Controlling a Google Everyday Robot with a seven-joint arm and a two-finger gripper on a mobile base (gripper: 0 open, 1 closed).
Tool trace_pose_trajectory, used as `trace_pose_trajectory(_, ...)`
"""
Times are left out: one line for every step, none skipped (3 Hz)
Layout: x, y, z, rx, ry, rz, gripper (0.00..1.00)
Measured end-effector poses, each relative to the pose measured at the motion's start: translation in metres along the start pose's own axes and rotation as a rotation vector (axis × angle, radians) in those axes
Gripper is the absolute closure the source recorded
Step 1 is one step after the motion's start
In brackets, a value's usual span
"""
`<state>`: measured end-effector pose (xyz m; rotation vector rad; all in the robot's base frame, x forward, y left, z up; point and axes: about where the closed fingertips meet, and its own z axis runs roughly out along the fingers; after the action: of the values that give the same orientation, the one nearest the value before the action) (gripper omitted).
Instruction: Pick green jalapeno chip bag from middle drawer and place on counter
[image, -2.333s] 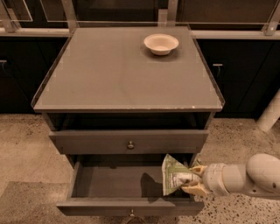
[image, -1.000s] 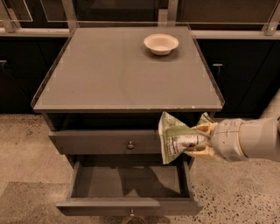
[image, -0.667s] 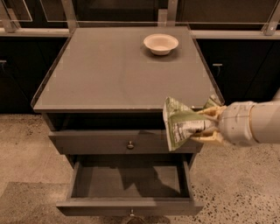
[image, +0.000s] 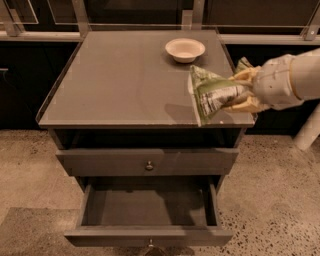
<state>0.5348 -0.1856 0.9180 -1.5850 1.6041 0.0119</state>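
Observation:
The green jalapeno chip bag (image: 212, 94) is pale green and white with a label panel. My gripper (image: 244, 91) is shut on its right end and holds it in the air over the front right part of the counter (image: 115, 85). The bag's shadow falls on the grey top below it. My white arm reaches in from the right edge. The middle drawer (image: 147, 206) stands pulled open at the bottom of the cabinet, and its dark inside shows nothing in it.
A cream round bowl (image: 185, 49) sits at the back right of the counter, behind the bag. The drawer above (image: 146, 162) is shut, with a small round knob. A speckled floor surrounds the cabinet. Dark cabinets and a rail run along the back.
My gripper has lifted the bag from the open drawer, up past the cabinet front, and now holds it over the counter's front right part. The drawer has stayed open.

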Motion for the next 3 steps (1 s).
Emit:
trace_pose_trajectory(-0.006, -0.044, 0.030, -0.045, -0.070, -0.045, 1.00)
trace_pose_trajectory(-0.007, -0.076, 0.059, -0.073, -0.151, -0.062, 1.00)
trace_pose_trajectory(-0.006, -0.093, 0.083, -0.093, -0.219, -0.058, 1.00)
